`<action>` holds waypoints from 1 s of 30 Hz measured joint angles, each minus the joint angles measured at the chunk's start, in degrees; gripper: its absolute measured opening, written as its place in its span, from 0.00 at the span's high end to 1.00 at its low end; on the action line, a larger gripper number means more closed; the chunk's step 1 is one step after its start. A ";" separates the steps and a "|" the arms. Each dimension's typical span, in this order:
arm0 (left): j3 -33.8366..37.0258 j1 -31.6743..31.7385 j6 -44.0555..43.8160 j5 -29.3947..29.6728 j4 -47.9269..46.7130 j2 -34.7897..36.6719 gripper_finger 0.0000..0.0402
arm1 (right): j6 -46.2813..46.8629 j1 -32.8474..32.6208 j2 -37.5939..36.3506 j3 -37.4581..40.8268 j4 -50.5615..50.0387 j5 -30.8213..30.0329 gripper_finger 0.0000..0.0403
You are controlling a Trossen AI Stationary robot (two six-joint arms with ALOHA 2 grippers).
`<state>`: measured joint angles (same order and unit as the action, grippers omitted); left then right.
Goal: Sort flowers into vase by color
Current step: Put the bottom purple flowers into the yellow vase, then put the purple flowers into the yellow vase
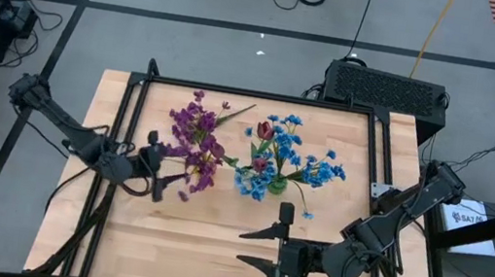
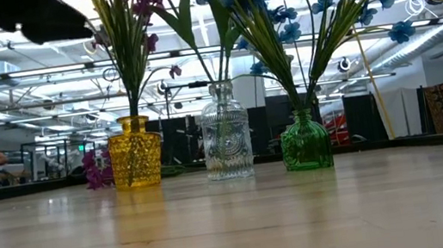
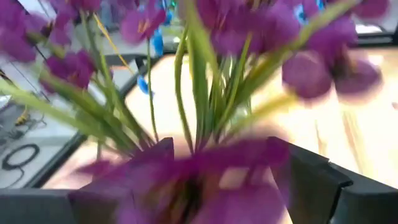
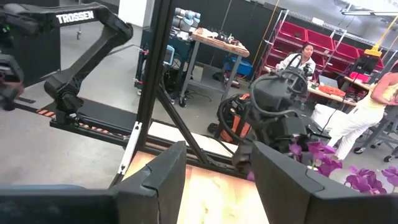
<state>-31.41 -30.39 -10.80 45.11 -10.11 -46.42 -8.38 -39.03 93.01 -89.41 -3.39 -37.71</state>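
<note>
- The left hand (image 1: 160, 181) sits at the left side of the counter (image 1: 211, 251), right against the purple flowers (image 1: 196, 141). In its wrist view the fingers (image 3: 311, 171) stand apart on either side of a purple blossom (image 3: 205, 186), with no visible squeeze on it. I judge the hand has let go, or is about to.
- That blossom lies between the spread fingers, and green stems (image 3: 199, 93) rise just beyond them. The hand is probably so close because it is placing a sprig into the bunch.
- In the low view the purple bunch stands in the yellow vase (image 2: 135, 151) on the left. A small purple sprig (image 2: 96, 170) lies low on the counter beside that vase, outside it.
- The clear vase (image 2: 227, 143) in the middle holds only dark red blossoms with green leaves.
- The green vase (image 2: 306, 141) on the right holds blue flowers (image 1: 321, 169).
- The right hand (image 1: 278, 248) waits at the near edge of the counter, well apart from the vases. Its fingers (image 4: 283, 177) are parted around nothing, out of the way.
</note>
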 joint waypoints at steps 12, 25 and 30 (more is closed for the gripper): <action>-0.32 0.83 -22.51 8.21 -25.60 5.89 0.37 | 0.00 0.00 0.00 0.00 0.04 -0.02 0.57; -0.32 17.98 -27.46 6.07 -32.65 2.95 0.52 | -0.22 0.02 0.00 0.00 0.04 -0.02 0.57; -0.32 26.25 -19.40 2.76 -27.42 2.93 0.53 | -1.17 0.02 0.00 0.02 0.04 -0.04 0.57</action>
<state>-31.73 -4.14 -30.20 47.87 -37.53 -43.48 -9.55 -39.00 93.01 -89.38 -3.36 -37.76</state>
